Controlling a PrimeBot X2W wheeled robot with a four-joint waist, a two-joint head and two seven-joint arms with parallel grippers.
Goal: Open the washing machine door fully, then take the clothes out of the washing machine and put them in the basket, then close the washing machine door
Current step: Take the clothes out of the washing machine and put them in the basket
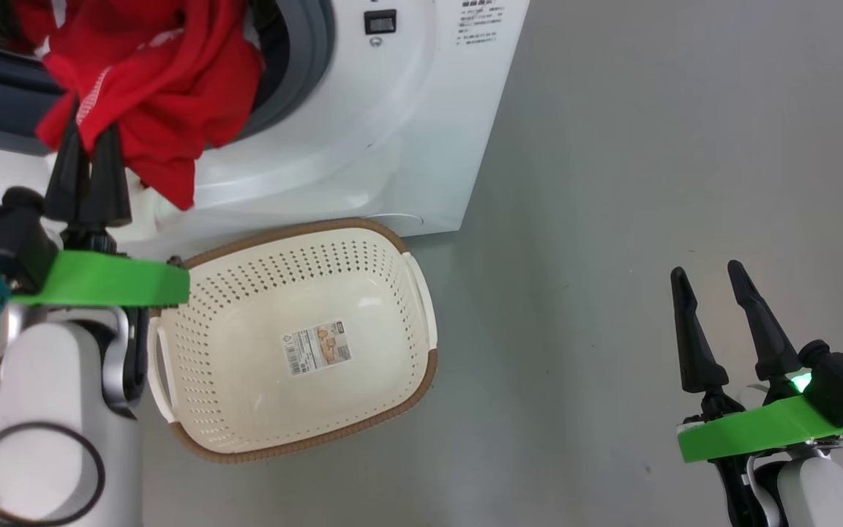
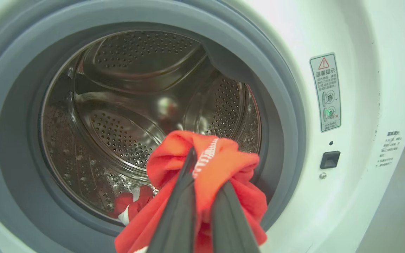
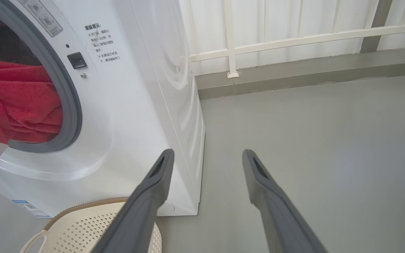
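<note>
My left gripper [image 1: 92, 128] is shut on the red clothes [image 1: 158, 80], and its two fingers [image 2: 181, 196] pinch a bunch of the fabric [image 2: 209, 158] in front of the washing machine's [image 1: 392, 110] round opening. The garment hangs over the grey gasket [image 2: 283, 116], with a red and white end [image 2: 130, 205] lying on the steel drum's lip. The cream basket [image 1: 399, 293] stands on the floor below the opening, right of my left arm. My right gripper [image 1: 707, 272] is open over bare floor to the basket's right, far from the clothes. The washing machine door is out of view.
Grey floor [image 1: 648, 183] stretches to the right of the machine and basket. In the right wrist view a low kerb [image 3: 294, 73] and a white railing [image 3: 294, 38] run behind the machine [image 3: 135, 105], and the basket's rim [image 3: 83, 207] sits at the lower left.
</note>
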